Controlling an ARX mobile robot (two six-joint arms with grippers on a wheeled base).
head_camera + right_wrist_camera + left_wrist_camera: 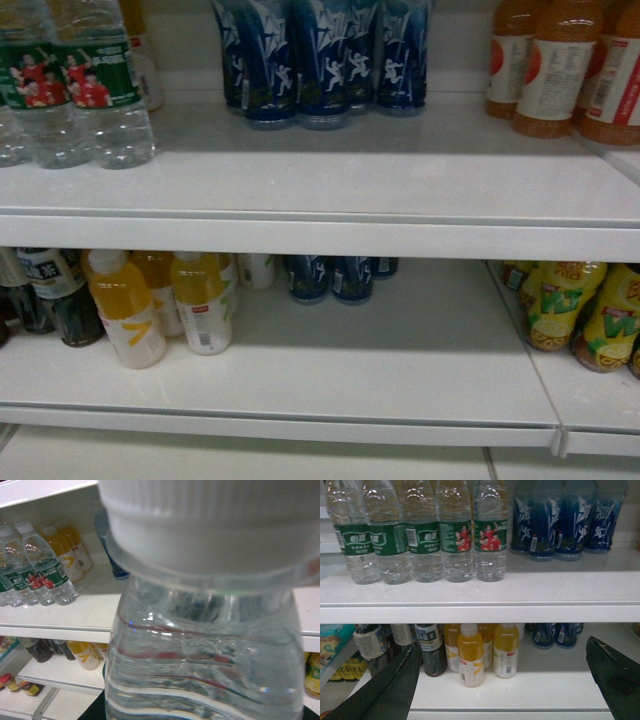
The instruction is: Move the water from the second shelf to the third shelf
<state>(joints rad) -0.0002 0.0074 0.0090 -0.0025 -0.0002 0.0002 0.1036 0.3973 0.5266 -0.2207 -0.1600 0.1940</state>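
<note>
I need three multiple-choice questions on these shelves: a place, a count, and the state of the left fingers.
1. In the head view, where on the upper shelf do the blue bottles stand?
A. between the water bottles and the orange bottles
B. left of the water bottles
C. at the right end

2. In the left wrist view, how many green labels show on that shelf?
A. two
B. five
C. eight

3. How are the left fingers?
A. shut on a yellow bottle
B. wide apart, nothing between
C. shut on a cap

Answers:
1 A: water on their left, orange on their right.
2 B: five labels in a row.
3 B: a wide gap separates them.
</note>
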